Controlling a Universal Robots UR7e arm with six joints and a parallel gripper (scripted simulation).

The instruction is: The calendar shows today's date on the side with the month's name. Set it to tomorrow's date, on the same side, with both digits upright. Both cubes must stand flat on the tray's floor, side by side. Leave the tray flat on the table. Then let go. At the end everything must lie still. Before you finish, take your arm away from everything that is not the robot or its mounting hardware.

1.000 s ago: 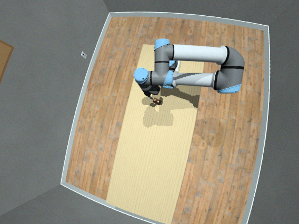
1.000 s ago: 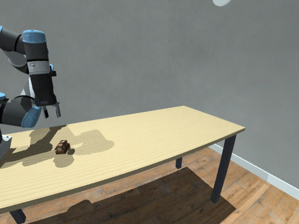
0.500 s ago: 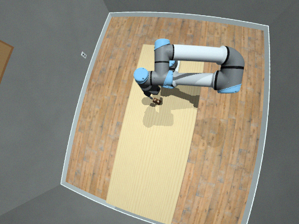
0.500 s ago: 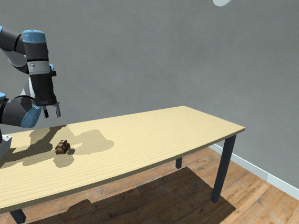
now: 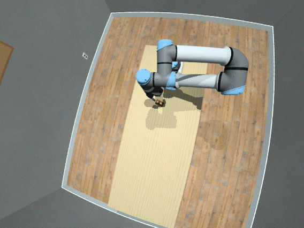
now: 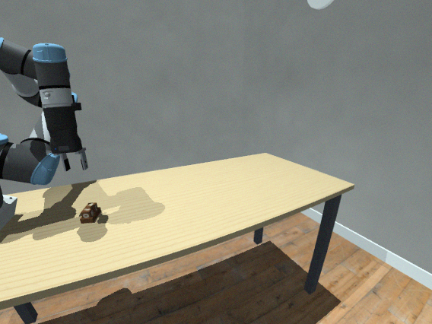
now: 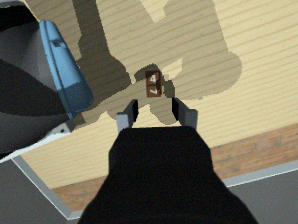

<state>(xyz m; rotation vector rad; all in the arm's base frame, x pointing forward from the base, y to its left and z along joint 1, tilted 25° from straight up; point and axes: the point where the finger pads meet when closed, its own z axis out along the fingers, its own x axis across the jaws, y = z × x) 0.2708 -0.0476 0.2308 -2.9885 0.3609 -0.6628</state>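
Brown calendar (image 6: 90, 212) flat on counter (image 6: 228, 182), both cubes seated. Gripper (image 6: 74, 163) high above it, fingers spread, grasping nothing. No cube lifted yet; judged barely begun, date change and release remaining.
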